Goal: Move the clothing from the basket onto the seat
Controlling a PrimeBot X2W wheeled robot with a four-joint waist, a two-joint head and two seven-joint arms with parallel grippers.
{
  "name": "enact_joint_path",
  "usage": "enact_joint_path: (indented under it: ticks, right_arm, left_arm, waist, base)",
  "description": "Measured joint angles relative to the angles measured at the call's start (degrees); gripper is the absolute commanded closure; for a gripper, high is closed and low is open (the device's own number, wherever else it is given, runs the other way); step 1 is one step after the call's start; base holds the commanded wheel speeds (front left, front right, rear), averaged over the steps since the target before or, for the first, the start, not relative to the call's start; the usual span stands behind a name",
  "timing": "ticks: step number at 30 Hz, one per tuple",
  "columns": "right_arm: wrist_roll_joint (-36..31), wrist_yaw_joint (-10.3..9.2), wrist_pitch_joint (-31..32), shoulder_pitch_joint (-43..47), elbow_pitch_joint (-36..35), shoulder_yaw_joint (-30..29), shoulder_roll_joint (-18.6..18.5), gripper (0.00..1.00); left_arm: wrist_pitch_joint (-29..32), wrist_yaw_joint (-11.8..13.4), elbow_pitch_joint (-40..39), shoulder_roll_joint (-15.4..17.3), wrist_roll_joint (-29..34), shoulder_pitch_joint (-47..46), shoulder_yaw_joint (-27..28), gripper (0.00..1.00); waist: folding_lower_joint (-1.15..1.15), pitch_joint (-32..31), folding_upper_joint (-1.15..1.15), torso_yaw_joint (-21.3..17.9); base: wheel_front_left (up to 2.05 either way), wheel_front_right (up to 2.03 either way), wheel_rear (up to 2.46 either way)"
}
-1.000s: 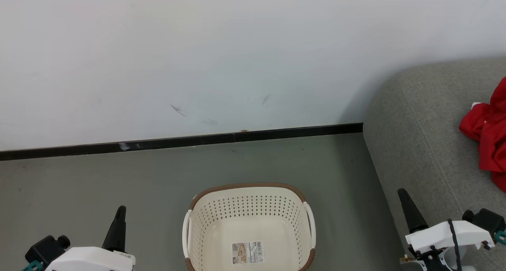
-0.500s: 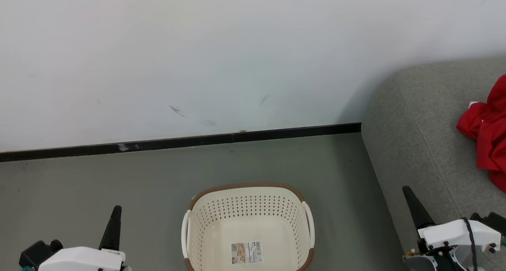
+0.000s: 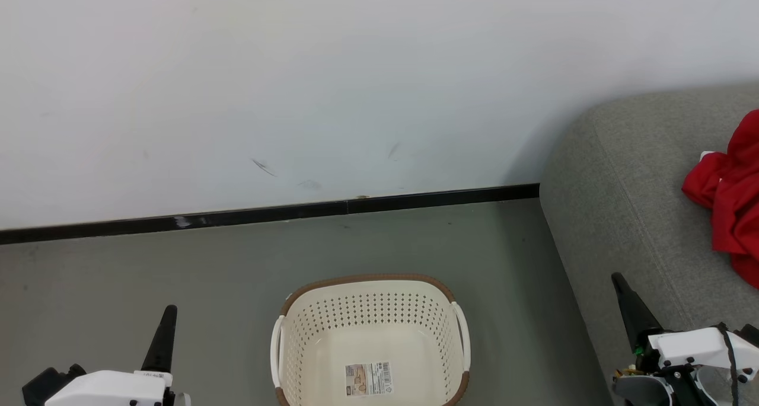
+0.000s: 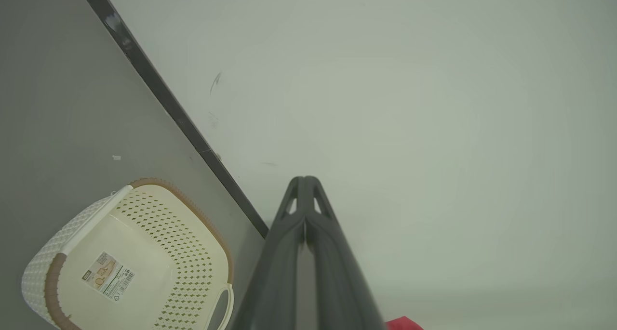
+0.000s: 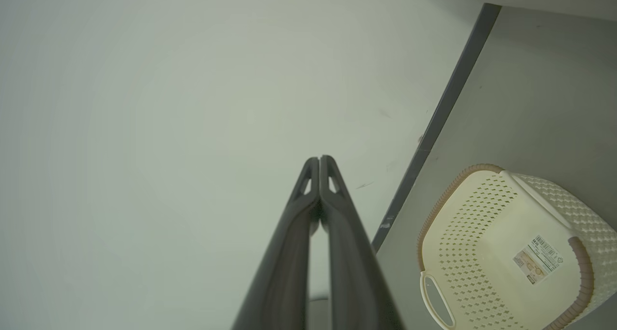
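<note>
The clothing lies as a crumpled red heap at the right edge of the head view, on the grey seat. The basket stands on the floor at the bottom centre, well apart from the seat, with a paper sticker on its bare bottom. The left gripper sits at the lower left and the right gripper at the lower right, over the seat's edge.

In the left wrist view the left gripper's fingers press together at the tips, holding nothing. The basket is at the lower left, and a scrap of red shows at the bottom edge.

In the right wrist view the right gripper's fingers likewise meet, holding nothing, with the basket at the lower right.
</note>
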Motion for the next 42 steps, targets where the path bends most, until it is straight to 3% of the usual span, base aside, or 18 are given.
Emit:
enact_joint_path:
  ticks: [17, 42]
  right_arm:
    - [13.8, 0.00, 3.6, 0.0, -1.4, -2.2, -0.1, 1.00]
    - [14.1, 0.00, 3.8, 0.0, -1.5, -2.4, -0.1, 1.00]
  left_arm:
    - [3.3, -1.5, -0.5, -1.0, -10.7, 0.0, 3.0, 1.00]
    - [3.5, -1.6, -0.6, -1.0, -10.9, 0.0, 3.1, 1.00]
  waist:
    - [-0.01, -0.2, 0.00, -0.4]
    - [-0.02, -0.2, 0.00, -0.4]
  base:
    - [0.00, 0.00, 0.00]
    - [0.00, 0.00, 0.00]
